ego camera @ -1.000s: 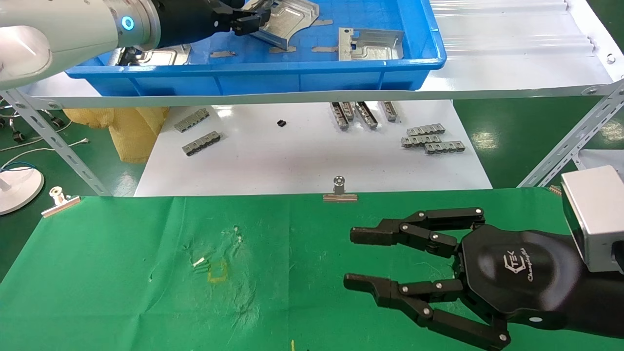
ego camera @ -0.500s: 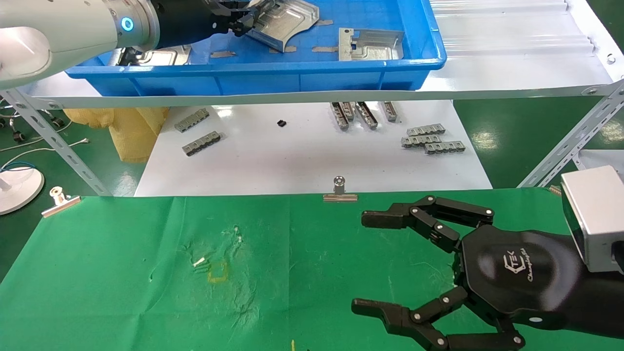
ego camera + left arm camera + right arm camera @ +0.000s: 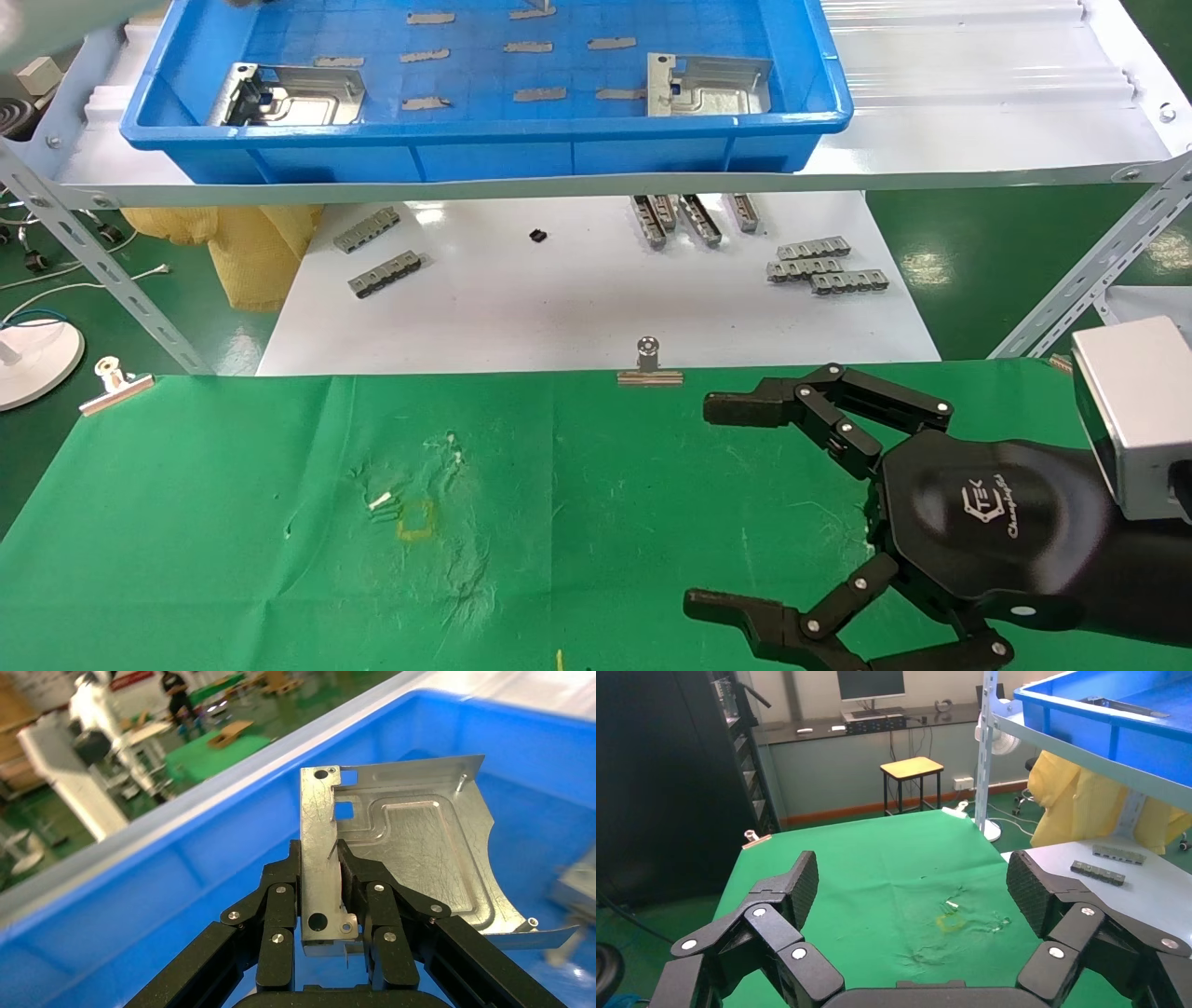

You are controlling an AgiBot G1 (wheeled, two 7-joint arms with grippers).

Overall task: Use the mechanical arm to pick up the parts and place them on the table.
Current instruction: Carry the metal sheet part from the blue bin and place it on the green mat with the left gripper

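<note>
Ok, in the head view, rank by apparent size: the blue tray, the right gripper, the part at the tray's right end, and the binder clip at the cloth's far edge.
Largest to smallest in the head view:
1. blue tray
2. right gripper, though it sits nearest the camera, which inflates it
3. part at the tray's right end
4. binder clip

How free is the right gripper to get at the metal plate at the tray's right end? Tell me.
Probably not freely. The right gripper hangs open over the green cloth table, while that plate lies in the blue tray on the upper shelf, behind its wall; the arm must lift and reach over the rim.
</note>
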